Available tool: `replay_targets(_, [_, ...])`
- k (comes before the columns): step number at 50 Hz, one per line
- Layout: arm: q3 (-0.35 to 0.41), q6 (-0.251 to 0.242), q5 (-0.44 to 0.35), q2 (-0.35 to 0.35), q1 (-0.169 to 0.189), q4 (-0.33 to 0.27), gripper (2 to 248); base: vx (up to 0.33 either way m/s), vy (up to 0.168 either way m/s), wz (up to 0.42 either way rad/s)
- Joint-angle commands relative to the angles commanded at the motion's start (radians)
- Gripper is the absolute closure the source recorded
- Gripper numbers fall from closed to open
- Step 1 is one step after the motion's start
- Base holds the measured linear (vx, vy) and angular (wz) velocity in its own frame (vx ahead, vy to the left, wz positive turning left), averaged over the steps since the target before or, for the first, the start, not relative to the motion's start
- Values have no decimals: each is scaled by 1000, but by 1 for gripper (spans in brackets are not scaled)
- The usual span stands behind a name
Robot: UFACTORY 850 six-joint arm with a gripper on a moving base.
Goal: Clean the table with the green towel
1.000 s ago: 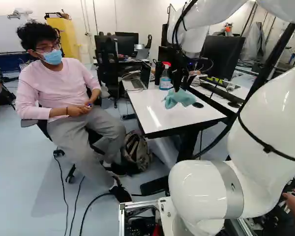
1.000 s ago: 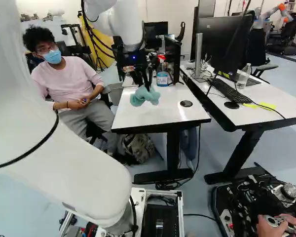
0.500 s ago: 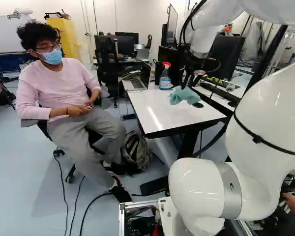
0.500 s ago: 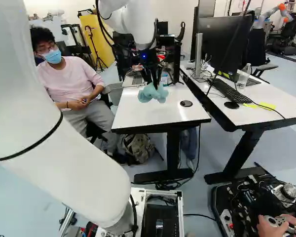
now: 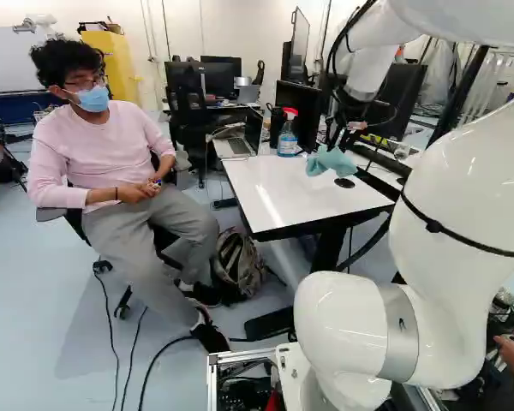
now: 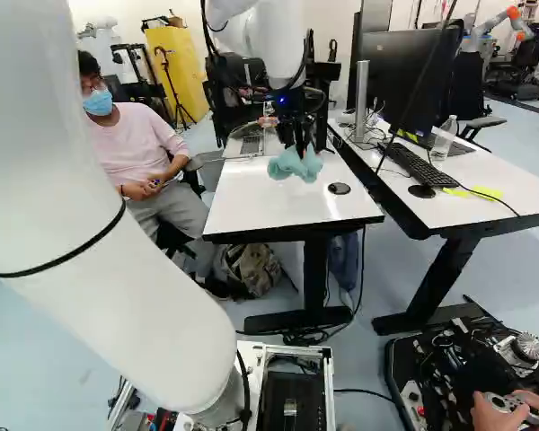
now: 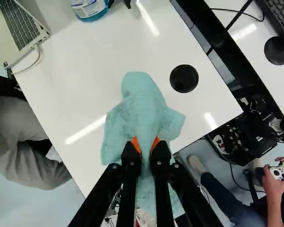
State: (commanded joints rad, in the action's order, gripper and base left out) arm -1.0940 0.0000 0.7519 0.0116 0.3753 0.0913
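My gripper (image 6: 298,144) hangs over the white table (image 6: 251,202) with the pale green towel (image 6: 295,165) bunched beneath its fingertips. In the wrist view the gripper (image 7: 146,145) is shut on the towel (image 7: 144,111), its orange pads pinching a fold from both sides. Loose cloth spreads out ahead of the fingers and drapes below them, hiding part of the tabletop (image 7: 80,80). In the left base view the towel (image 5: 330,161) appears above the table's right part; whether its lower edge touches the surface I cannot tell.
A spray bottle (image 5: 288,134) and an open laptop (image 5: 240,144) stand at the table's far end. A black round disc (image 7: 184,78) lies beside the towel. Alongside is a second table with a keyboard (image 6: 415,163) and monitor (image 6: 404,81). A person sits left of the table.
The arm has swung the gripper and the towel in it to the right across the table. The base has stayed in place, and the spray bottle and laptop have not moved.
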Motion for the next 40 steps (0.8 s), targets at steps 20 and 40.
replay_targets(20, [-39,0,-21,-39,70,-1,211,0,0,0])
replay_targets(40, [-86,0,-21,-84,137,-46,211,0,0,0])
